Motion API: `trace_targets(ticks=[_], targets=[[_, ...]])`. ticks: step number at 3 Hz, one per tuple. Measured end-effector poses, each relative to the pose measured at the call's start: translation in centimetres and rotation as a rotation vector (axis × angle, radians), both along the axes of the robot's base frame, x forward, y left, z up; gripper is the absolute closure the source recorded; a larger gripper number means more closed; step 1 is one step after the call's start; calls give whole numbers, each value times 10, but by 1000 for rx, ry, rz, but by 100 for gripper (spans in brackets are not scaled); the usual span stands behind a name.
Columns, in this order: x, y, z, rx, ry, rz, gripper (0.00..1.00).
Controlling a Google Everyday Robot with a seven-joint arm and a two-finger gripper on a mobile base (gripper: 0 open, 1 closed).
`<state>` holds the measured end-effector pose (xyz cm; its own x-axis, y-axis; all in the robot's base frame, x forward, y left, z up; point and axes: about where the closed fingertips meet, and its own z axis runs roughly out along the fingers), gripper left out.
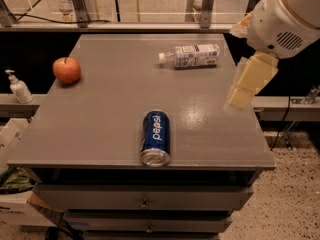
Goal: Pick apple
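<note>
Grey tabletop [115,114]: apple [67,69] far left, gripper [245,86] over right edge

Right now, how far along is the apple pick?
Done: nothing yet. The apple sits untouched on the table, near its edge at the left of the camera view.
In hand: the pincer hangs over the table's opposite edge, nothing visible in it, with the Pepsi can lying between.
Left: cross to the apple, grasp it and lift.

Gripper [244,88], far right, perhaps partly hidden
</note>
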<state>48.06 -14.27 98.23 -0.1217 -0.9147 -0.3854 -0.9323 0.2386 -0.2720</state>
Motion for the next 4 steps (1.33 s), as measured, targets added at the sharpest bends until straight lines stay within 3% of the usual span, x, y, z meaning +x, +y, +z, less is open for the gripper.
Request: trace_targets(ticks=[1, 3, 4], targets=[[11, 57, -6, 66, -18, 63, 0], [12, 62, -9, 91, -29, 78, 0], [31, 94, -17, 161, -50, 80, 0]])
